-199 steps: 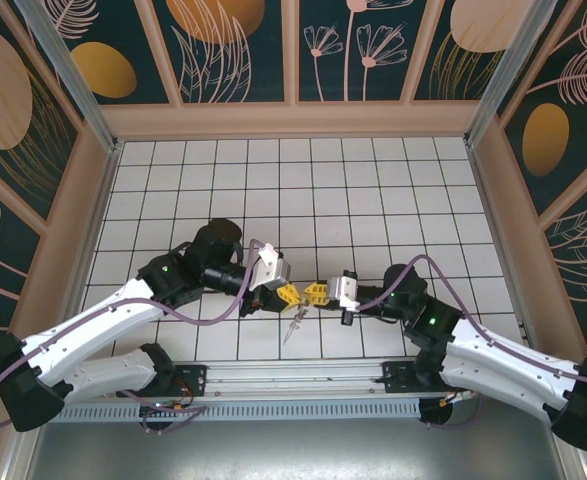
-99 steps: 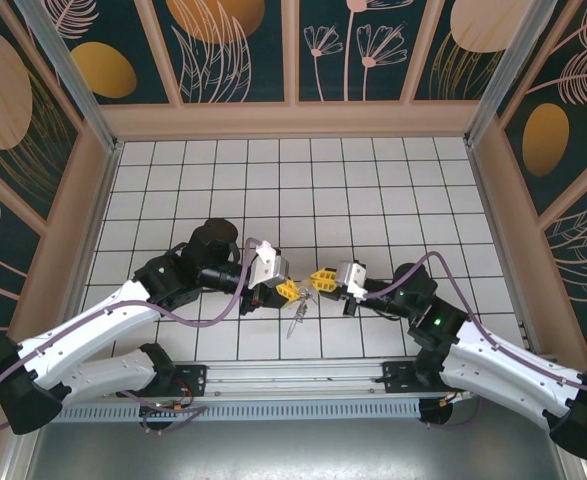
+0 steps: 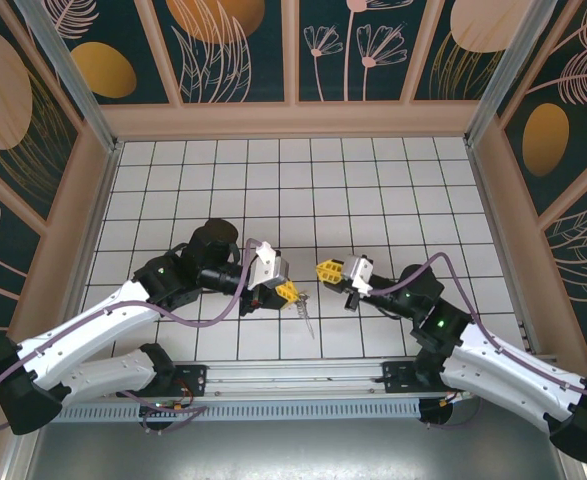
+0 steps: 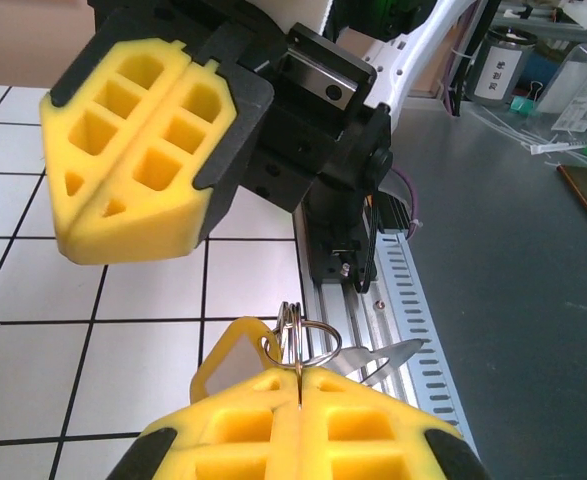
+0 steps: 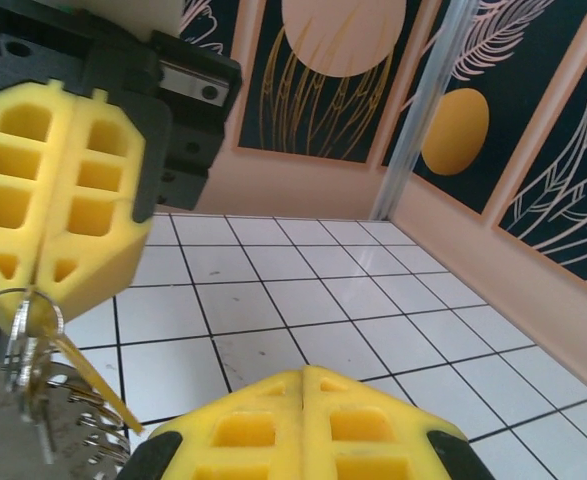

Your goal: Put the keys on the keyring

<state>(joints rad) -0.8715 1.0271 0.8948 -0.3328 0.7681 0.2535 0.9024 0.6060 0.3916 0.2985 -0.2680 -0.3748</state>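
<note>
Now the right claw (image 3: 326,270), shut on nothing, has drawn back from the left claw (image 3: 287,291), which alone pinches the ring (image 4: 308,335); the keys (image 3: 303,316) dangle beneath it, seemingly all threaded.

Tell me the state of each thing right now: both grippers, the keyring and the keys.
left gripper: jaws shut on the keyring
right gripper: jaws shut, nothing seen between them, apart from the left gripper
keyring: pinched at the tip of the left gripper
keys: dangling in a bunch from the keyring
</note>
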